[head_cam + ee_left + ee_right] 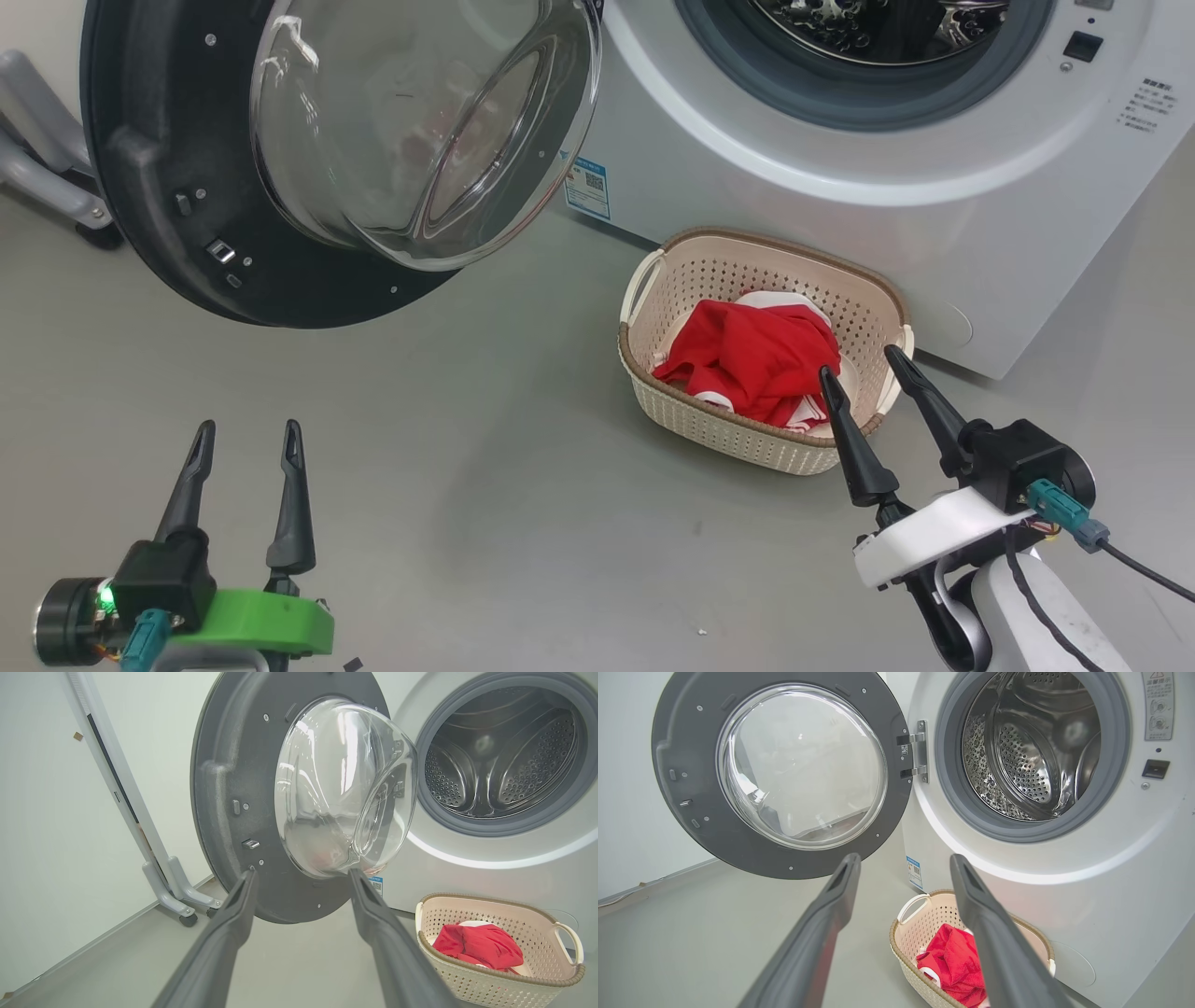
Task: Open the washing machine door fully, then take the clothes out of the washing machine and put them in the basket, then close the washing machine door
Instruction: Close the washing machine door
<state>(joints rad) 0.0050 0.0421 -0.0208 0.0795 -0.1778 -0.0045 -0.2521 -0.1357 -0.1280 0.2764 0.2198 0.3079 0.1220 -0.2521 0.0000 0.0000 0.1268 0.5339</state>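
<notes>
The washing machine (pixel 840 159) stands at the back with its round black door (pixel 168 168) swung wide to the left, glass bowl (pixel 420 121) facing me. Its steel drum (pixel 1027 751) looks bare inside. The red clothes (pixel 756 359) lie bunched in the cream basket (pixel 709 271) on the floor in front of the machine. My right gripper (pixel 864 364) hangs open just above the basket's near right rim, holding nothing. Open and holding nothing too, my left gripper (pixel 247 439) sits low at the left, well short of the door.
A grey wheeled stand leg (pixel 177 891) rests by the wall left of the door. Grey floor (pixel 485 485) stretches between my grippers and the machine. A blue sticker (pixel 586 187) marks the machine's lower front.
</notes>
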